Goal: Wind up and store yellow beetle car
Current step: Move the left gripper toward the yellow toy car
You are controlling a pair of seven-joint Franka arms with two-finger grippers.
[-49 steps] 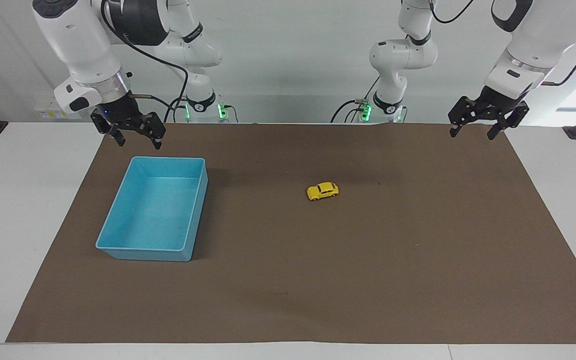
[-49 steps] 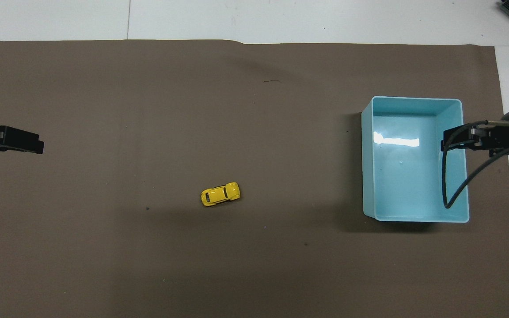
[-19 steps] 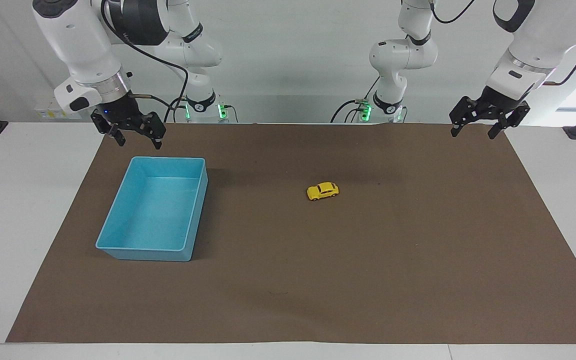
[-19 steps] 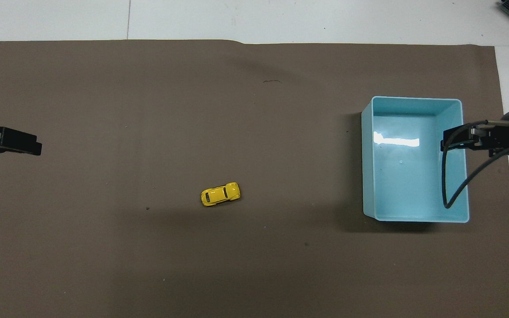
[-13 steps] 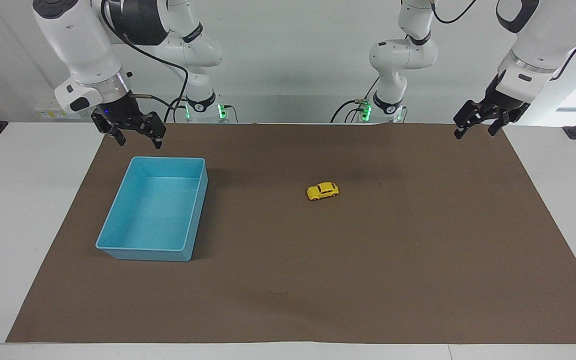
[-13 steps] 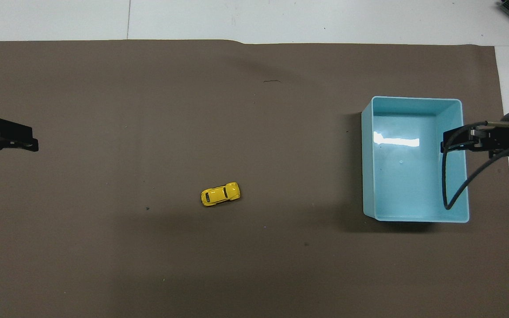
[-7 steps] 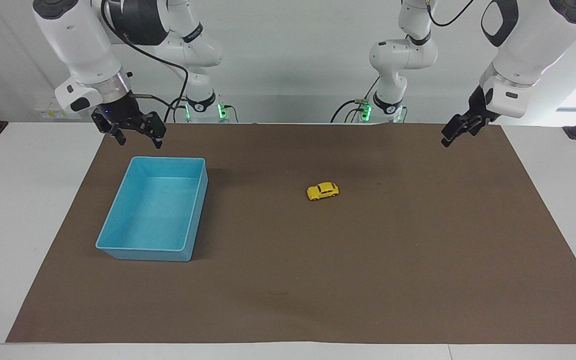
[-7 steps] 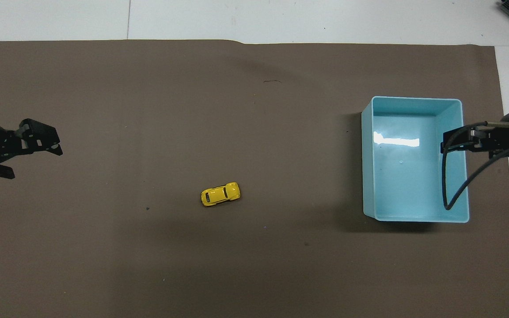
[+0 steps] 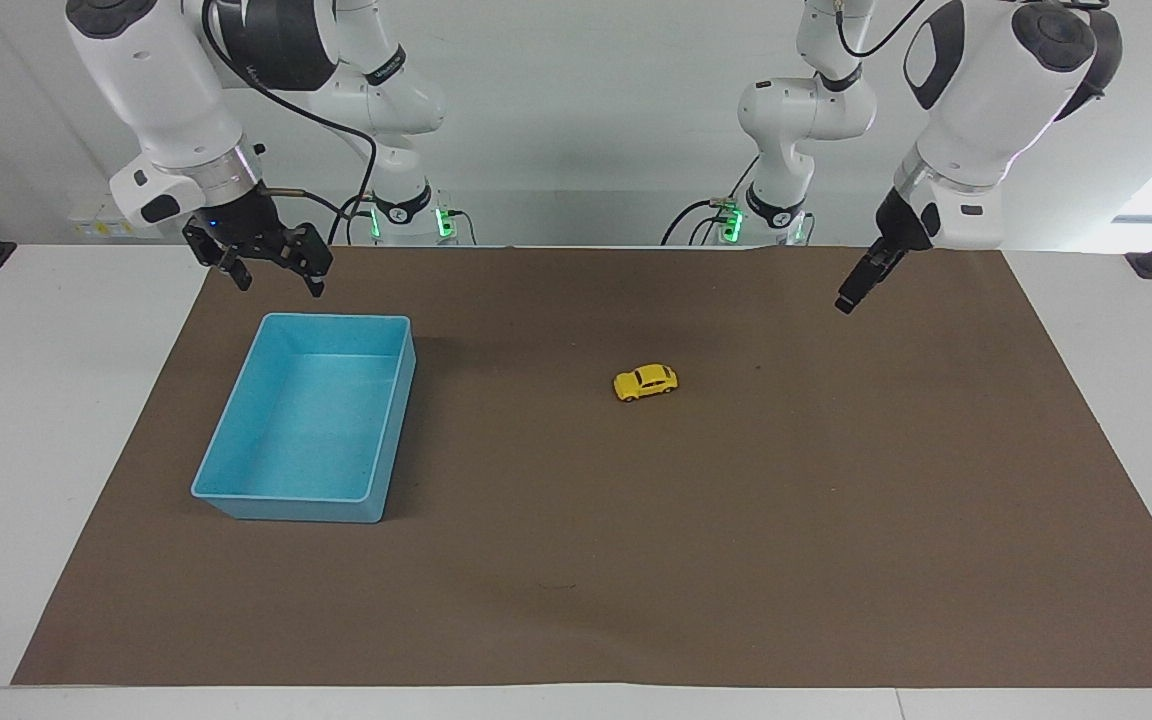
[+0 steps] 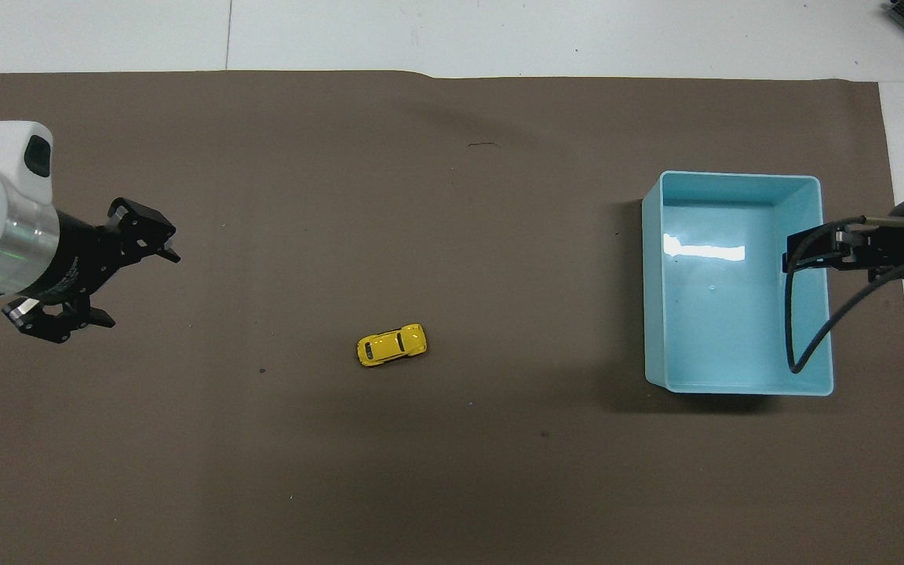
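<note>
The yellow beetle car (image 9: pixel 645 382) (image 10: pixel 391 345) stands on its wheels near the middle of the brown mat (image 9: pixel 836 520), with nothing touching it. My left gripper (image 9: pixel 851 295) (image 10: pixel 138 288) is up in the air over the mat toward the left arm's end of the table, well apart from the car. Its fingers are spread and it holds nothing. My right gripper (image 9: pixel 278 285) (image 10: pixel 796 257) hangs open and empty over the mat by the blue bin's rim, and that arm waits.
An empty light blue rectangular bin (image 9: pixel 286 508) (image 10: pixel 654 275) stands on the mat toward the right arm's end of the table. White tabletop (image 9: pixel 56 420) borders the mat on both ends.
My left arm has swung in from the mat's corner toward the middle and turned its wrist, so the gripper now shows edge-on in the facing view. The car, bin and right arm have not moved.
</note>
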